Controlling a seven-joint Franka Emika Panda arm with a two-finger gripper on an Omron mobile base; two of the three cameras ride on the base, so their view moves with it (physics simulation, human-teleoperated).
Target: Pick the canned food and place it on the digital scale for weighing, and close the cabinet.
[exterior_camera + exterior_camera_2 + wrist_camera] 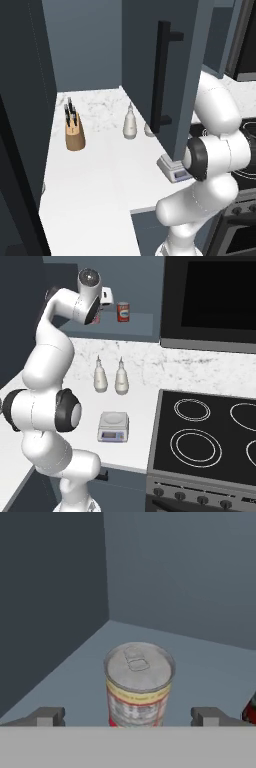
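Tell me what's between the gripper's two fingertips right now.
In the hand view, the canned food stands upright on the cabinet shelf, ahead of the open gripper fingertips, with nothing between them.

All three pictures are rendered and evenly, softly lit with no glare, though the hand view is slightly soft and grainy. The white tabletop (100,175) reads bright beside the dim cabinet (150,45) door and the dark panel at the left edge. The canned food (138,684) has a dull sheen on its metal top, and shadows are faint throughout.
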